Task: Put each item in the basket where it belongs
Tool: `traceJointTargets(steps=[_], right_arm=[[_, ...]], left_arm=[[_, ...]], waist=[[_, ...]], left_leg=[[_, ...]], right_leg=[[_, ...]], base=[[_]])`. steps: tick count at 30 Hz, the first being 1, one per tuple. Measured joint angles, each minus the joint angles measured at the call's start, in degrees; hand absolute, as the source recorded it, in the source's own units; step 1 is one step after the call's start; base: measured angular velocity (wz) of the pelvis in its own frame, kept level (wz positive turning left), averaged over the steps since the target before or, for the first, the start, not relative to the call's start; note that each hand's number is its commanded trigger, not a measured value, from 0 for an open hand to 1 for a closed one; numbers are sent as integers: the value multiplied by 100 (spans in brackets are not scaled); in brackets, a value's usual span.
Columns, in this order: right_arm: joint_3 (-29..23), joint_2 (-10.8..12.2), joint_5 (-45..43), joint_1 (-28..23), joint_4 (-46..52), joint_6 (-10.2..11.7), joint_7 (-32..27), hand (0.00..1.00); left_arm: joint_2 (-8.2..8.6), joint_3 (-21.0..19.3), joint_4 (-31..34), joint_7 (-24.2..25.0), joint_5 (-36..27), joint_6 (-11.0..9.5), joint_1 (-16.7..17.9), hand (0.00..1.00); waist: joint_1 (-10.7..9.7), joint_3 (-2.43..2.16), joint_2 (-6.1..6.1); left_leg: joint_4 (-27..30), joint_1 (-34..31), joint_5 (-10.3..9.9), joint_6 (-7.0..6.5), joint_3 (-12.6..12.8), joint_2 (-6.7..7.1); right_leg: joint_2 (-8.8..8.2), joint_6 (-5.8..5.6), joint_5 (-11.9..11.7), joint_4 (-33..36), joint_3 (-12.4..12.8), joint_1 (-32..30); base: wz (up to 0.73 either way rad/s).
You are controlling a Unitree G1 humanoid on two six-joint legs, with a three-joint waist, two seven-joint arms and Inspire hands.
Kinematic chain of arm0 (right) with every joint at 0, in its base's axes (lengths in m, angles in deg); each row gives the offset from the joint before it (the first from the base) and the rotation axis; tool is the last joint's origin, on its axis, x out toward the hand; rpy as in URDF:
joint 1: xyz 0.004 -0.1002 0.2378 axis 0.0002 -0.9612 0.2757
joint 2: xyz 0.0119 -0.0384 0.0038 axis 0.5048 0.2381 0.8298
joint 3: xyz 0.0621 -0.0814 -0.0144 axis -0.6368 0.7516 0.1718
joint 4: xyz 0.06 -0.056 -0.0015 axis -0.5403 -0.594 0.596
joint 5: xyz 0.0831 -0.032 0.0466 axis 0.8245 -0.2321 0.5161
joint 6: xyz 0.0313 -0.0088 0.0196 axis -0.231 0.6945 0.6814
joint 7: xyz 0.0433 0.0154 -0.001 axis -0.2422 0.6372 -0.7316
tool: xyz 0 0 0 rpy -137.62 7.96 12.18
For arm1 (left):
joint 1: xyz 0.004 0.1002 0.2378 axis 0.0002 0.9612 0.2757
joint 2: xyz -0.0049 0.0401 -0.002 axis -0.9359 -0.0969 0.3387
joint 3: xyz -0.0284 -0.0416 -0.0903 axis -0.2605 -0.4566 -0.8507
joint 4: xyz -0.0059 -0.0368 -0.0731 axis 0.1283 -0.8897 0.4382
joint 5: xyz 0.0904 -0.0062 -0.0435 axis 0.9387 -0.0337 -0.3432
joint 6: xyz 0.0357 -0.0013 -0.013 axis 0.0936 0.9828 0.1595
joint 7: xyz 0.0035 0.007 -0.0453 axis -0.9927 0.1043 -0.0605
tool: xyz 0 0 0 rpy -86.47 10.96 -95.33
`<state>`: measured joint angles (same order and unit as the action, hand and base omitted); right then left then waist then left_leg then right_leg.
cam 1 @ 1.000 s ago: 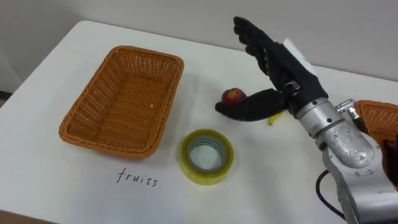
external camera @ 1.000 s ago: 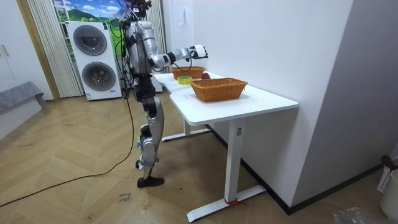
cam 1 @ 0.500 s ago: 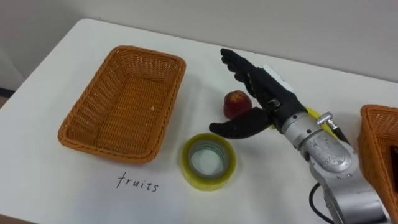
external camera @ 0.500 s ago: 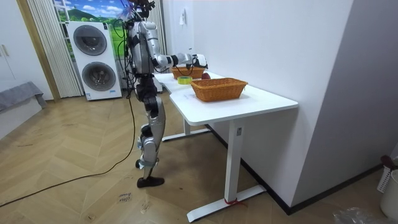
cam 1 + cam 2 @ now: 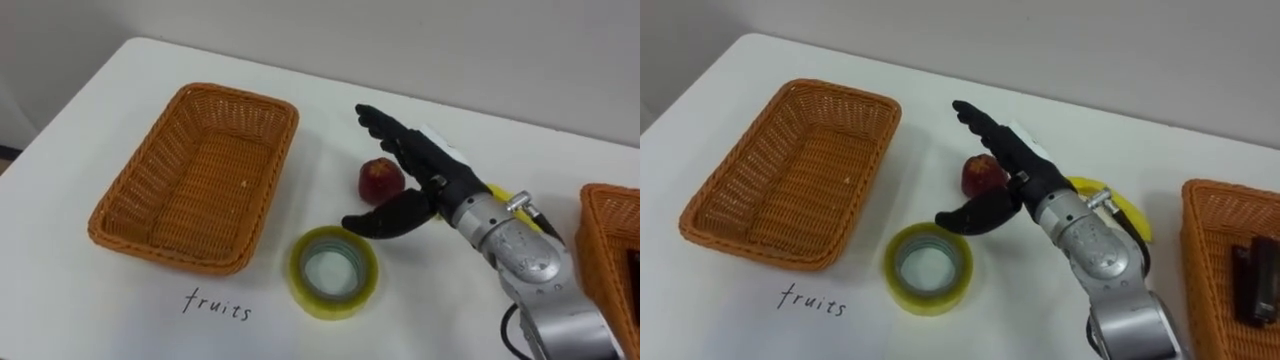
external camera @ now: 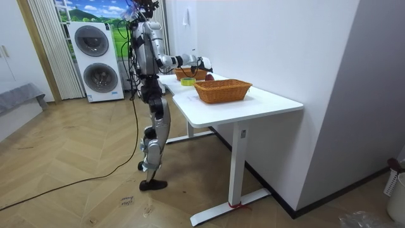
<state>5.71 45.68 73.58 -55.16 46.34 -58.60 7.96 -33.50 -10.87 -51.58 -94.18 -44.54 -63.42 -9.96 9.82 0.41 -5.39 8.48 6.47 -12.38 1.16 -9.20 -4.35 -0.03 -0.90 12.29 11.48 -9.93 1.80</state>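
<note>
Sorting, early stage: fruit basket [image 5: 200, 180] empty; apple [image 5: 380, 178], banana [image 5: 1132, 222] and tape [image 5: 300, 272] loose on the worktop [image 5: 90, 315].
We log two dark items [image 5: 1250, 280] in the right basket [image 5: 1200, 240]. Right robot hand [image 5: 428, 172] lies just beside the apple, fingers straight, thumb spread apart, holding nothing; we cannot tell whether it touches.

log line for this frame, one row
step: reach for apple | right hand: open, apple between thumb and fingers | apple: on table, outside fruits basket | tape roll: on table
</note>
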Motion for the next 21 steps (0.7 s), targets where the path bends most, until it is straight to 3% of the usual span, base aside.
traceJointTargets(steps=[1, 2, 4, 5, 14, 17, 21], right_arm=[[87, 42, -126, 35, 20, -2, -1, 0], [129, 33, -198, 16, 31, -8, -6, 0], [186, -54, -388, -37, 21, -123, -19, 0], [182, -64, -441, -31, 21, -135, -18, 0], [193, 20, -807, 1, 25, -173, 358, 0], [193, 75, -903, 6, 60, -182, 549, 0], [196, 112, -944, 6, 86, -228, 797, 0]], left_arm=[[-68, -40, -26, -3, 34, 10, 10, 0], [-41, -61, -18, -12, 29, 32, 27, 0], [-49, -19, 10, -5, 22, 81, 49, 0], [-53, 13, 11, -4, 21, 99, 2, 0], [-30, 52, 7, -4, 16, 208, -46, 0], [-31, 53, 8, 2, 17, 208, -106, 0], [-23, 59, 10, 5, -16, 208, -149, 0]], waist=[[17, -29, -30], [-36, -37, -30], [-210, -36, 5], [-214, -34, 9], [-116, -36, -72], [-59, -19, -114], [-16, -8, -122]], left_leg=[[29, -101, -26, 46, -57, -54], [25, -93, -23, 125, 24, -88], [12, -78, 19, 216, 741, -102], [0, -66, 55, 222, 898, -104], [-101, -69, 59, 220, 916, 21], [-97, -86, 56, 214, 1046, 56], [-88, -114, 42, 89, 1062, 63]], right_leg=[[108, 256, -529, -424, 56, -98], [134, 278, -619, -398, 3, -72], [122, 281, -622, -373, 39, 35], [121, 270, -613, -371, 45, 36], [42, 192, -564, -364, -110, 19], [3, 164, -546, -364, -102, 4], [-2, 160, -538, -365, -95, 4]], base=[[-47], [0], [38], [23], [7], [-1], [6]])
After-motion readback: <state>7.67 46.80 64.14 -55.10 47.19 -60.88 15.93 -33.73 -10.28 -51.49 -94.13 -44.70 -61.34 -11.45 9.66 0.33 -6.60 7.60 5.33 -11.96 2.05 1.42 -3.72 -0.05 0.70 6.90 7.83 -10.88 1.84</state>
